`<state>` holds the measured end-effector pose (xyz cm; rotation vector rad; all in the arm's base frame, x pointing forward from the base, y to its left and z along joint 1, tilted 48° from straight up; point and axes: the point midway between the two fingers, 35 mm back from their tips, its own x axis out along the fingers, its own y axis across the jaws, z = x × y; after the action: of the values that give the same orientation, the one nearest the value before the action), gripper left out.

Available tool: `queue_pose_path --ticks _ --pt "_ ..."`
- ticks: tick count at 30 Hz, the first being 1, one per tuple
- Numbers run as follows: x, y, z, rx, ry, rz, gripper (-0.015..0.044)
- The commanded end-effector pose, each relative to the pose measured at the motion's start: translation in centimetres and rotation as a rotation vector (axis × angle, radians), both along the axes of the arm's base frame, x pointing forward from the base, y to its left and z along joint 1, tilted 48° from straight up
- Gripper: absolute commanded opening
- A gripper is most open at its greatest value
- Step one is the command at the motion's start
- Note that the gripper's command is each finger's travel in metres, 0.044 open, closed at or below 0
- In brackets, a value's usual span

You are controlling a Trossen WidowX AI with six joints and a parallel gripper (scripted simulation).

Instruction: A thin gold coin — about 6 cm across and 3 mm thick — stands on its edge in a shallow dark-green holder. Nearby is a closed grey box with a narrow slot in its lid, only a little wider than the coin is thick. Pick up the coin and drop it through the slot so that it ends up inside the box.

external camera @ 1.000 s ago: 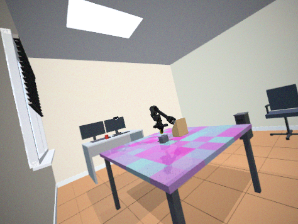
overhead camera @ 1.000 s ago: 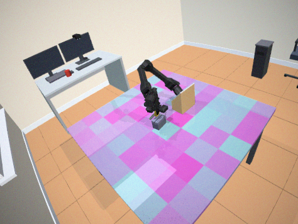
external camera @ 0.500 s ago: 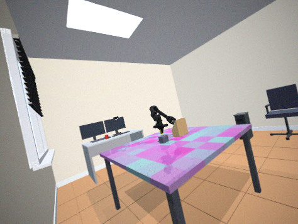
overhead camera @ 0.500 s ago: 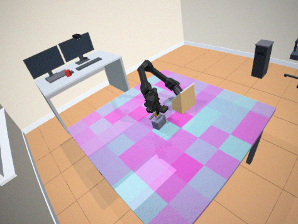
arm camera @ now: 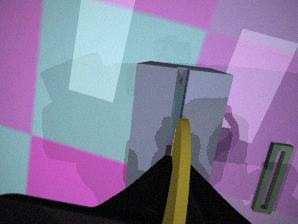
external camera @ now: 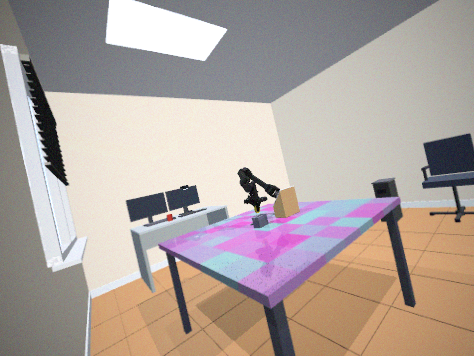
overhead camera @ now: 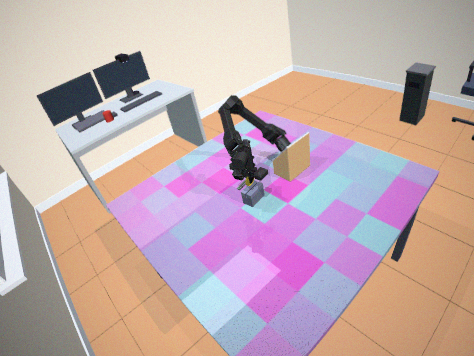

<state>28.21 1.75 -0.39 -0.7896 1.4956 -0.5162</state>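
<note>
One relation decides your drop: the gripper, clamped on the coin, holds it edge-on just above the grey box, the slot running toward 12 o'clock, nearly in line.
</note>
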Motion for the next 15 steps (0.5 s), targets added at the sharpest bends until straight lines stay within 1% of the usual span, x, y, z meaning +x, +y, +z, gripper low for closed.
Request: queue_pose_path --ticks 1,15 --pt "-0.06 -0.14 -0.09 0.0 0.002 0.0 0.0" --pt "-0.36 -0.58 -0.39 -0.001 0.009 0.006 0.0"
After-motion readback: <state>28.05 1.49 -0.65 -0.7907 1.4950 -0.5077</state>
